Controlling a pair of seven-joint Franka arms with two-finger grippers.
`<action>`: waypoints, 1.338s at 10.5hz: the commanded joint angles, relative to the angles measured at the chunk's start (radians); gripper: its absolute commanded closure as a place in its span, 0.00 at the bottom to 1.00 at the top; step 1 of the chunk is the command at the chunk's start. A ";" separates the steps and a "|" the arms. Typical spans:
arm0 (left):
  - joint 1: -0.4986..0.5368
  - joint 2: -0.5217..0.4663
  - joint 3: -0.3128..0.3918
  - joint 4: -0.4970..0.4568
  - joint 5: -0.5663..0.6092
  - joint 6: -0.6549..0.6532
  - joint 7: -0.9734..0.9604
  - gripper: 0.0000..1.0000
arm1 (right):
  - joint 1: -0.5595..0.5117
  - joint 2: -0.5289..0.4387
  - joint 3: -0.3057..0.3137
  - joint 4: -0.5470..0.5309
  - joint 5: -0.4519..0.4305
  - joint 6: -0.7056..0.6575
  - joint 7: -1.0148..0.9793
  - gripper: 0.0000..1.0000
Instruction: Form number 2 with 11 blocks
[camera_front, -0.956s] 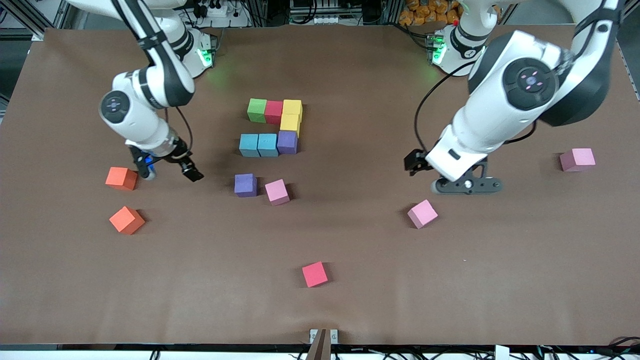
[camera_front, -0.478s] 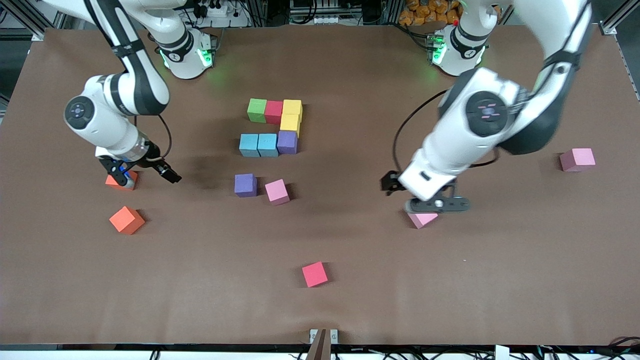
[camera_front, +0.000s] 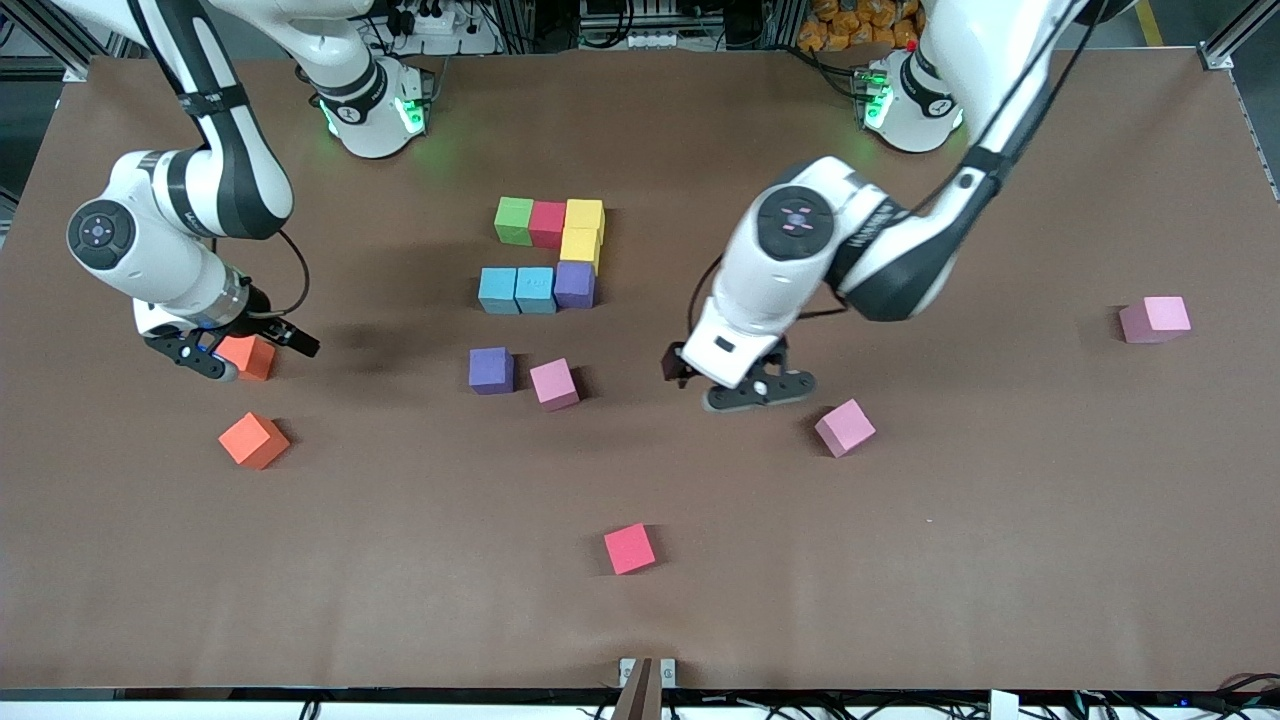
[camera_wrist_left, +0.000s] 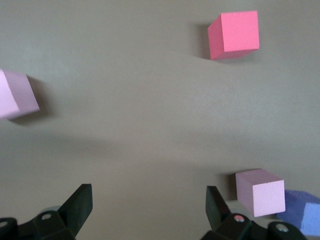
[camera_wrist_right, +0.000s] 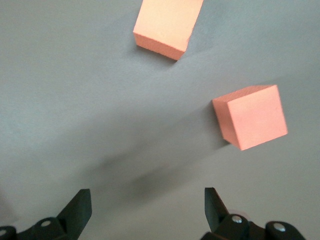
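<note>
Black-fingered left gripper (camera_front: 745, 392) and right gripper (camera_front: 232, 350) gape wide (both empty).

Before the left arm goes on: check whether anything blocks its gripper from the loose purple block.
Partly: a pink block sits beside the purple block, on the side toward the open left gripper; bare table otherwise.

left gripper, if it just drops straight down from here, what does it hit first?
Probably bare table. The left gripper hangs open over brown surface between two pink cubes, and its wrist view shows nothing between the fingers.
</note>
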 joint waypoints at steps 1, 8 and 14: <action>-0.050 0.029 0.008 0.016 0.062 0.009 -0.125 0.00 | -0.046 -0.005 0.007 -0.001 -0.063 -0.015 -0.102 0.00; -0.031 0.030 0.045 0.013 0.069 0.001 -0.100 0.00 | -0.159 0.033 -0.028 -0.008 -0.067 0.035 -0.460 0.00; 0.010 0.003 0.049 0.013 0.069 -0.040 0.172 0.00 | -0.096 0.106 -0.016 0.010 -0.119 0.146 -0.439 0.00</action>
